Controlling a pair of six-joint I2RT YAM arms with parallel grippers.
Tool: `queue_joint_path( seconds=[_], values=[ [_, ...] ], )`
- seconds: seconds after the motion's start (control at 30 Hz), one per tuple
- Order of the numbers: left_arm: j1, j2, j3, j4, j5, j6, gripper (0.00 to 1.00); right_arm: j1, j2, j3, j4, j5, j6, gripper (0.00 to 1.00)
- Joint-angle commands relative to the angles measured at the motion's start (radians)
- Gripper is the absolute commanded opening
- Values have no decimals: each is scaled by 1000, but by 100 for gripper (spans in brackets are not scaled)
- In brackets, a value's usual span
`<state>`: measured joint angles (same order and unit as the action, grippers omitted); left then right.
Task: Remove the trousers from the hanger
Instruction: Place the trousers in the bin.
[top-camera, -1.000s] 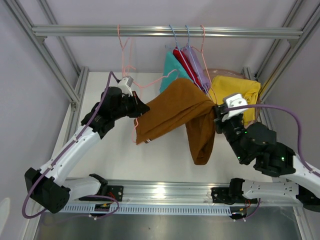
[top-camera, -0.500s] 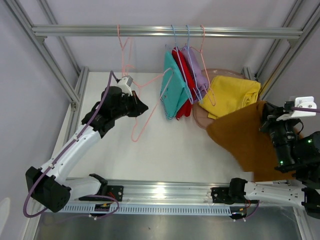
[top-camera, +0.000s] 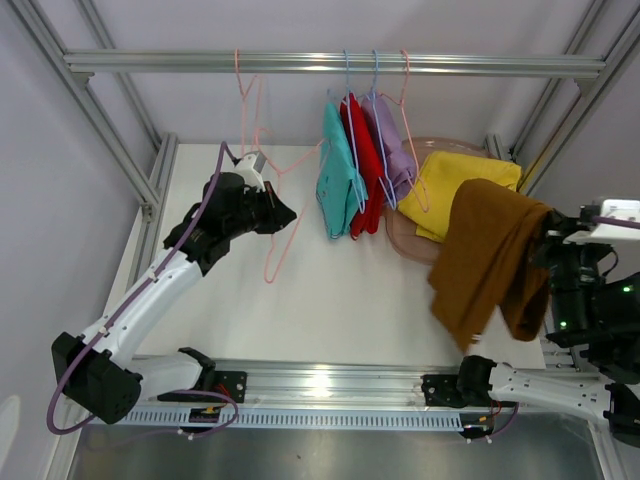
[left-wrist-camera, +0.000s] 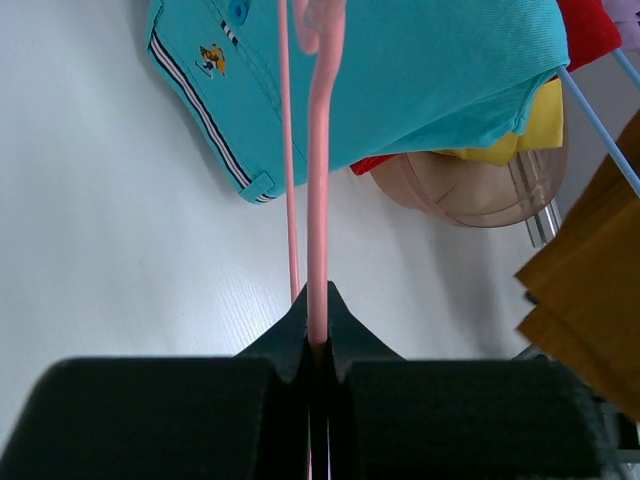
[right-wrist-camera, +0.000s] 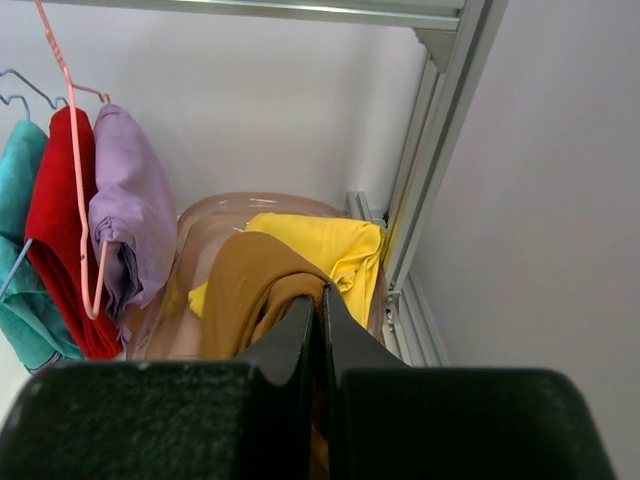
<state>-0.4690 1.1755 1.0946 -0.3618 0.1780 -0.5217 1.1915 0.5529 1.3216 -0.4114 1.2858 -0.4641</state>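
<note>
Brown trousers (top-camera: 488, 262) are hanging doubled from the right hand (right-wrist-camera: 320, 310), which is pinching them tight, long axis running down, legs pointing at the worktop (top-camera: 330, 300) near the tub (top-camera: 400, 235). Left hand (left-wrist-camera: 318, 335) is clamping a bare pink hanger (left-wrist-camera: 318, 200), close to the teal trousers (left-wrist-camera: 400, 70).

no legible text or markings

From the top you barely see the pink tub (top-camera: 403, 238); the yellow trousers (top-camera: 465, 185) cover most of it. Right wrist cam: the brown trousers (right-wrist-camera: 250, 280) in front of the tub drop out of sight behind the right gripper (right-wrist-camera: 320, 308). Left wrist cam: the pink hanger (left-wrist-camera: 318, 200) runs off the top edge, and the red trousers (left-wrist-camera: 592, 28) by the tub are mostly behind the teal trousers (left-wrist-camera: 400, 70).
</note>
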Motion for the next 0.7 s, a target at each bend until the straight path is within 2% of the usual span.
queue_joint_path(
  seconds=[0.0,0.13,0.27,0.4,0.43,0.5,0.53,0.67],
  values=[
    [-5,-13,48,41,3,22,0,5,2,-80,279,-5,-99,0],
    [-5,-13,51,40,12,20,1,-6,33,-168,475,-14,-159,0],
    [-7,-22,51,38,18,20,1,-102,141,-171,482,-106,-88,0],
    [-10,-25,54,40,28,20,0,-341,257,-90,277,-361,211,0],
    [-11,-24,53,40,28,19,0,-453,278,-67,263,-402,250,0],
    [-16,-20,53,38,29,20,0,-559,324,-44,229,-516,330,0],
    [-17,-19,56,35,29,20,0,-657,335,-29,224,-555,394,0],
    [-20,-13,60,34,38,20,0,-843,396,36,195,-709,501,0]
  ],
)
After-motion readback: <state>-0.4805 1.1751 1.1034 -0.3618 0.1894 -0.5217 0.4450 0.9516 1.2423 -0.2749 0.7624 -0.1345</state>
